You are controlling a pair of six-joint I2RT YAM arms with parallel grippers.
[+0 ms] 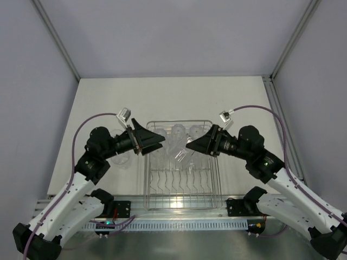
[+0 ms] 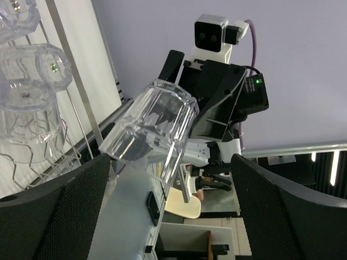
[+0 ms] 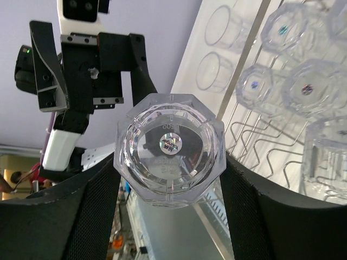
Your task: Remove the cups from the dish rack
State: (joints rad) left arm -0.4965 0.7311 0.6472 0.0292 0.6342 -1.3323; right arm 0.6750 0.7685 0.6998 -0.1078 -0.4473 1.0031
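Clear, colourless cups [image 1: 179, 132] with eight-sided faceted bases — one cup [image 3: 169, 157] with a small iridescent sticker [image 3: 172, 143] at its centre. Silver wire dish rack [image 1: 181, 192], thin parallel bars. Cream surface [image 1: 108, 97]. Black jaws, fine mesh pattern. White arms [image 1: 65, 203], black joints, purple cables [image 1: 97, 115] — pale lilac-grey walls [image 1: 32, 81].

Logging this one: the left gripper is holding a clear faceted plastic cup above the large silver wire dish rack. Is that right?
Not quite: it is the right gripper that is holding the clear faceted plastic cup above the silver wire dish rack. The right wrist view shows the cup wedged between that gripper's fingers, while the left gripper is open.
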